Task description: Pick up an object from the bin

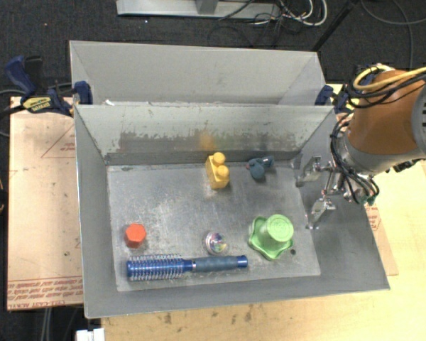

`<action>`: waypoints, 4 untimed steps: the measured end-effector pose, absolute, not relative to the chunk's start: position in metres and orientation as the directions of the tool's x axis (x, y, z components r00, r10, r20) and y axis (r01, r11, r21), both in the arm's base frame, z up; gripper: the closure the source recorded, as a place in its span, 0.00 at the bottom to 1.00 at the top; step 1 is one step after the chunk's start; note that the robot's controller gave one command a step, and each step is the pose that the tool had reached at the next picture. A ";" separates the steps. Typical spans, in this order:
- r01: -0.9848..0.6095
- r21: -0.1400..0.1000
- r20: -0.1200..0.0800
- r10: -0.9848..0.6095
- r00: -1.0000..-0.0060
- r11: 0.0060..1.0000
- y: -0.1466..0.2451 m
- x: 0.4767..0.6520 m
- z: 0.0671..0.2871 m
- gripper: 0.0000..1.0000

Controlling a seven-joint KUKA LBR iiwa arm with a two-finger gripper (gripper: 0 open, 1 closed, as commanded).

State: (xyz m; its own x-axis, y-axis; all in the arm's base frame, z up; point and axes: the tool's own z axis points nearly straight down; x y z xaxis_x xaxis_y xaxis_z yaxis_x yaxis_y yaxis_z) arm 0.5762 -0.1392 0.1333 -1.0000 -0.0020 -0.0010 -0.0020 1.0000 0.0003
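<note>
My gripper (314,194) hangs at the bin's right side, above the sloping right wall, with its fingers apart and nothing between them. Nearest to it, down and to the left, a green upturned cup-like thing (272,236) lies on the floor. A small grey-blue thing (259,168) sits by the back wall, left of the gripper. Beside that stands a yellow block (217,170).
A blue hairbrush (184,266) lies along the front edge of the floor. Just above its handle rests a small shiny ball (215,244). An orange-red cylinder (135,234) stands at the front left. The arm comes in from the right.
</note>
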 end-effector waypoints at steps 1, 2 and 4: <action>-0.218 -0.005 -0.010 -0.219 -0.976 0.976 -0.099 0.536 0.075 0.00; -0.189 0.001 -0.004 -0.189 -0.982 0.982 -0.059 0.514 0.082 0.00; -0.730 -0.007 -0.009 -0.730 -0.684 0.684 -0.006 0.498 0.082 1.00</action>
State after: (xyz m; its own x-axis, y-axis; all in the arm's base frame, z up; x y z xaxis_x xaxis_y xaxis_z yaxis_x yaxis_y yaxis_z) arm 0.4981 -0.0058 0.0823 -0.6836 -0.7298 -0.0095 -0.7298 0.6836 -0.0066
